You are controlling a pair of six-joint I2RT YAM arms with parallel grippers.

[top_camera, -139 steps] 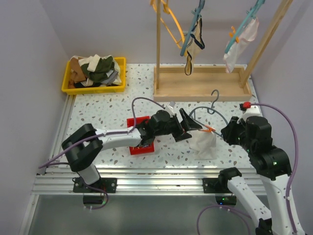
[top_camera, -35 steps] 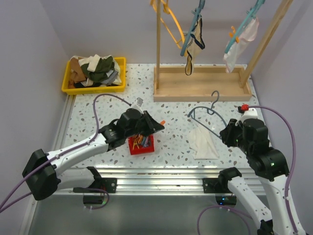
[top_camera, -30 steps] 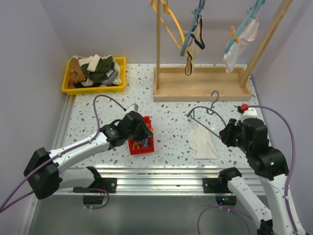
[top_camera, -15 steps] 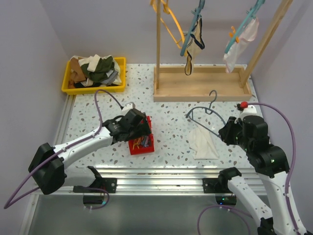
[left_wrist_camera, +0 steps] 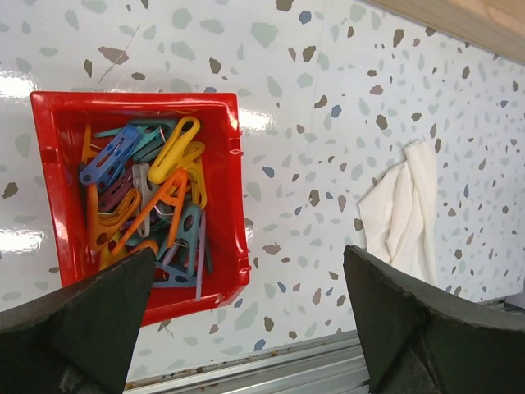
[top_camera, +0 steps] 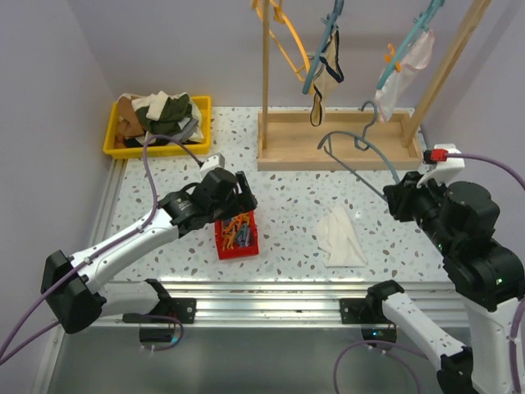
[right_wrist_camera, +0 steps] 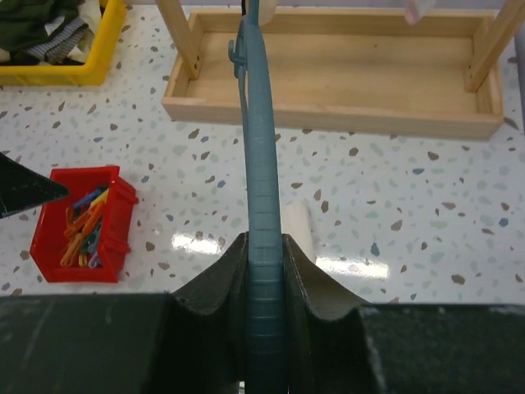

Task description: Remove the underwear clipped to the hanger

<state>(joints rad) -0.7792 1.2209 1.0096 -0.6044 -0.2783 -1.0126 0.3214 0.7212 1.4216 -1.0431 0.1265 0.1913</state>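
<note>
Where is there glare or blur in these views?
Left wrist: glare on the table beside the red bin; its own pincer fingers are dark and soft. Right wrist: glare patches flank the white cloth; the hanger is sharp. Top external: evenly lit, sharp.

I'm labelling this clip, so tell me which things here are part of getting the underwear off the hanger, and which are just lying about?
Part of the job:
- hanger, clamped in the right jaws
- white underwear, lying loose
- red bin of clips

Just lying about:
- yellow bin of clothes
- wooden rack
- hung garments on that rack
</note>
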